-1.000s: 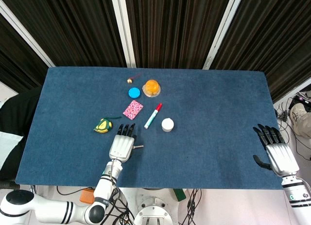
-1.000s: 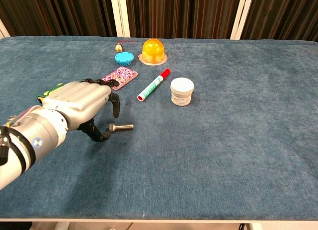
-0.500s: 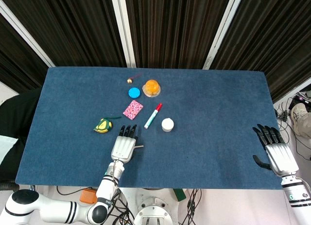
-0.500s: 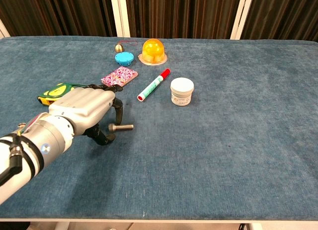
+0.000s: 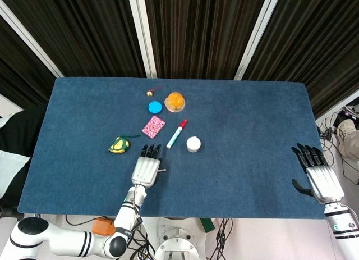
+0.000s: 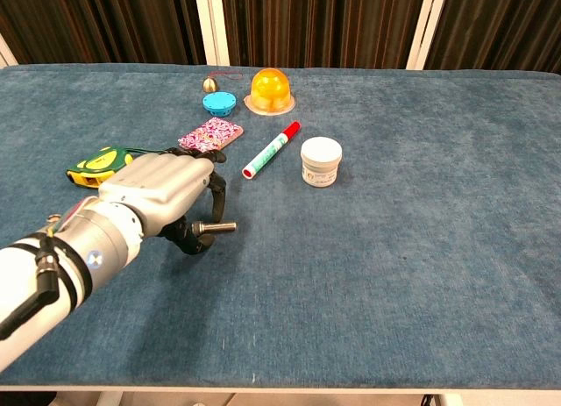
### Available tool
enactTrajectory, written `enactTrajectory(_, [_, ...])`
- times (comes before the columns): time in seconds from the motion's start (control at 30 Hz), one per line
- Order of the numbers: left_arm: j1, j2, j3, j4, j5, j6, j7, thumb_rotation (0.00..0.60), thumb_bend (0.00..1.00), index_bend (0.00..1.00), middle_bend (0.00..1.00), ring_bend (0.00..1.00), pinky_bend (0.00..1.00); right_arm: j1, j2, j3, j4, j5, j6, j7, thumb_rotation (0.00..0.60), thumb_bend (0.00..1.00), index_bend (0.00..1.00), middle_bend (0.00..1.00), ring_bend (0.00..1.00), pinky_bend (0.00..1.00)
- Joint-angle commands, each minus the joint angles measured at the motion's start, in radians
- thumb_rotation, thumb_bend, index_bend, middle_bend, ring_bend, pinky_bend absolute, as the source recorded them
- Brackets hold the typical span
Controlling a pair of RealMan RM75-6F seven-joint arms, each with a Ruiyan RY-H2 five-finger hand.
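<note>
My left hand (image 5: 147,166) rests palm down on the blue table (image 5: 241,114), fingers spread and pointing away from me. A small metal bolt (image 6: 221,226) lies on the cloth; its head end sits under the hand (image 6: 166,191), beside the thumb, and its shaft (image 5: 161,170) sticks out to the right. I see nothing gripped in that hand. My right hand (image 5: 316,173) hangs at the table's near right corner, fingers apart and holding nothing; only the head view shows it.
Beyond the left hand lie a yellow-green tape measure (image 6: 99,163), a patterned pink card (image 6: 210,136), a red-capped marker (image 6: 271,150) and a white jar (image 6: 321,160). Farther back sit a blue disc (image 6: 220,102), an orange dome (image 6: 270,89) and a small gold bell (image 6: 209,85).
My left hand has crept to the right and slightly forward, now covering the bolt's head end. The right hand has not moved.
</note>
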Motion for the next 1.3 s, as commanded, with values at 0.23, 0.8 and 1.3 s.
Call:
enactTrajectory(0.23, [-0.006,-0.001,-0.009,0.009,-0.014,0.002,-0.007,0.6,0.46,0.53,0.06,0.0,0.05,-0.001,0.002,0.0,-0.001,0.002,0.001,0.004,0.6,0.46,0.03,0.08,0.07,0.09])
enactTrajectory(0.8, [0.016,0.263,-0.026,-0.244,0.12,0.046,-0.078,0.6,0.57,0.57,0.09,0.0,0.05,-0.002,0.003,-0.001,-0.003,0.001,0.002,0.004,0.6,0.46,0.03,0.08,0.07,0.09])
enactTrajectory(1.3, [0.114,0.83,-0.131,-0.673,0.342,-0.095,-0.721,0.6,0.55,0.59,0.11,0.0,0.05,-0.003,0.001,-0.003,-0.012,0.005,-0.002,-0.018,0.6,0.46,0.03,0.08,0.07,0.09])
